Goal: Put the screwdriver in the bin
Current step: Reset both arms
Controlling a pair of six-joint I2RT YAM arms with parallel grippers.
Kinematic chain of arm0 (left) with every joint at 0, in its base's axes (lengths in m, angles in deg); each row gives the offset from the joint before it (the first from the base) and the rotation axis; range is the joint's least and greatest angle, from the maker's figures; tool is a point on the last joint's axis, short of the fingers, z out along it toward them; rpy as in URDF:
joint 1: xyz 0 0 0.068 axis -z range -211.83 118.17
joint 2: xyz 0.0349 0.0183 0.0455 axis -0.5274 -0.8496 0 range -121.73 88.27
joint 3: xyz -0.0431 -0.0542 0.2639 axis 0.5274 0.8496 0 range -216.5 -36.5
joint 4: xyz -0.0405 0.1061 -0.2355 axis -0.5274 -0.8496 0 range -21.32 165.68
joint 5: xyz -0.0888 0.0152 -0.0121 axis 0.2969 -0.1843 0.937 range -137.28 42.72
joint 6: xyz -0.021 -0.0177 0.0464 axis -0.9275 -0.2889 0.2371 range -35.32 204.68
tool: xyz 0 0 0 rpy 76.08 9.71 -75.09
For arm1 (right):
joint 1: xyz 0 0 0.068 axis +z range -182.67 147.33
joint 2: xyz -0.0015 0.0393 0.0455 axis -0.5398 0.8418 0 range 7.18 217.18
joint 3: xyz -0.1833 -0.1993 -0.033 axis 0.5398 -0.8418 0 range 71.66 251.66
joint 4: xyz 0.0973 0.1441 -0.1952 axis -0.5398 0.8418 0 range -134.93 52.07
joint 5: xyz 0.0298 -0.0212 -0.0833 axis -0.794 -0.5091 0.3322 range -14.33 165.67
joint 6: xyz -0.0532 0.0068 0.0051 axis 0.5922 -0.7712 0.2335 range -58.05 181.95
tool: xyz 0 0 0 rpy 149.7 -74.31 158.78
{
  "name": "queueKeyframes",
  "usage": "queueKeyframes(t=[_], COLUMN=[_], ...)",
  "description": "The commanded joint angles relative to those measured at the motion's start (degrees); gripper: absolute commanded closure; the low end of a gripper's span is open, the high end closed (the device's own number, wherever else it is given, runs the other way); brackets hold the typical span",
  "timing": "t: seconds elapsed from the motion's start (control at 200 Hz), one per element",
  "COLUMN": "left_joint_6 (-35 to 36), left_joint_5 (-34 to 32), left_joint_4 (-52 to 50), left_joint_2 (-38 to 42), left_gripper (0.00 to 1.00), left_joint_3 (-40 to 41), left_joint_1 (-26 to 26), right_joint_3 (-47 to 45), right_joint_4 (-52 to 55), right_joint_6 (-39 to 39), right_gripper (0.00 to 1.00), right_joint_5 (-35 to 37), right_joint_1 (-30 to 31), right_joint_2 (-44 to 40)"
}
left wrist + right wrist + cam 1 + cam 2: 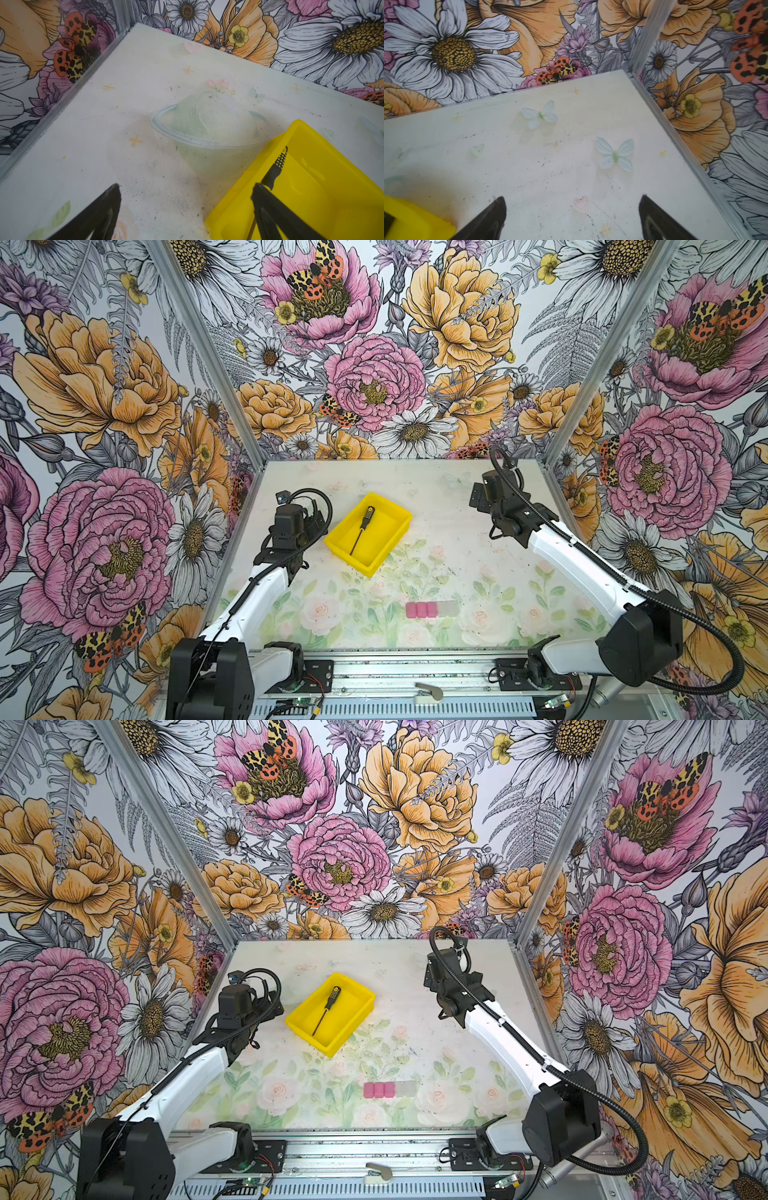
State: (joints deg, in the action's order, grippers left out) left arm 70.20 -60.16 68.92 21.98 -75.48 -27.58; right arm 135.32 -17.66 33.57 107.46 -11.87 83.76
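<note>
Lying diagonally on the floor of the bin (pixel 371 568), the screwdriver (pixel 362 529) sits wholly within the rim in both top views, handle toward the back wall. The right end effector (pixel 572 197) is spread wide and empty over the bare bench (pixel 436 497), well apart from the bin. The left end effector (pixel 187 187) is likewise spread and empty, near the bin's side. The task looks done. In parking the arms, the left one should rise before swinging, so that it does not nudge the bin.

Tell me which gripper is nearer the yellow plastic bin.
The left gripper: its open fingers hang right beside the shallow yellow plastic bin holding the black-and-yellow screwdriver. The right gripper, also open, stands farther off.
</note>
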Motion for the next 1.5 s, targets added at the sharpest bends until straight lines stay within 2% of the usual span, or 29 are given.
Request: queueKeyframes(t=[0.0, 0.1, 0.14, 0.295, 0.395, 0.495, 0.591, 0.671, 0.806, 0.886, 0.946, 1.171, 1.266, 1.311, 1.496], left_joint_6=[4.7, 7.6, 8.8, 11.9, 13.5, 14.7, 14.7, 14.8, 15.0, 14.9, 14.8, 14.9, 15.0, 14.9, 15.0], left_joint_5=[-2.5, -3.0, -2.9, -2.9, -2.7, -2.7, -2.3, -1.5, 4.8, 6.1, 5.9, 5.7, 5.6, 5.6, 5.5], left_joint_4=[11.2, 20.2, 23.5, 32.8, 37.6, 41.3, 44.1, 43.5, 51.6, 61.3, 57.6, 59.5, 59.7, 59.7, 59.7], left_joint_2=[-1.7, -3.6, -4.5, -9.0, -12.9, -17.1, -21.0, -20.4, -20.0, -23.0, -21.8, -22.3, -22.4, -22.3, -22.4], left_gripper=[0.01, 0.01, 0.01, 0.01, 0.01, 0.01, 0.01, 0.01, 0.02, 0.01, 0.01, 0.01, 0.01, 0.01, 0.01], left_joint_3=[3.0, 6.0, 7.1, 9.5, 9.9, 9.5, 8.9, 9.3, 14.1, 17.3, 16.7, 17.0, 17.0, 17.0, 17.1], left_joint_1=[-1.3, -1.8, -1.8, -2.1, -2.1, -2.0, -2.5, -2.5, -3.9, -4.3, -4.3, -4.2, -4.1, -4.1, -4.0], right_joint_3=[-6.5, -12.2, -15.8, -28.7, -31.2, -32.6, -32.3, -31.3, -31.5, -33.1, -34.5, -39.2, -42.6, -42.1, -42.0], right_joint_4=[-6.2, -8.5, -12.7, -32.2, -37.7, -45.8, -50.3, -51.1, -53.2, -58.0, -62.3, -70.8, -80.4, -77.6, -78.1], right_joint_6=[-0.7, -3.0, -1.8, 8.3, 11.7, 15.7, 16.2, 17.6, 19.9, 21.8, 21.6, 20.8, 21.8, 21.1, 21.4], right_gripper=[0.01, 0.01, 0.01, 0.01, 0.01, 0.0, 0.01, 0.01, 0.01, 0.01, 0.01, 0.0, 0.01, 0.0, 0.01], right_joint_5=[4.1, 12.6, 13.5, 1.7, -1.0, -8.9, -10.3, -10.4, -11.2, -14.4, -16.0, -19.0, -19.6, -19.2, -19.0], right_joint_1=[-4.0, -6.6, -7.5, -13.3, -15.2, -16.5, -17.2, -17.4, -18.1, -19.2, -20.4, -21.7, -21.7, -21.6, -21.5], right_joint_2=[-2.4, -3.7, -5.0, -8.2, -5.4, -1.1, 3.3, 6.4, 7.1, 6.8, 8.0, 9.1, 11.8, 11.0, 11.4])
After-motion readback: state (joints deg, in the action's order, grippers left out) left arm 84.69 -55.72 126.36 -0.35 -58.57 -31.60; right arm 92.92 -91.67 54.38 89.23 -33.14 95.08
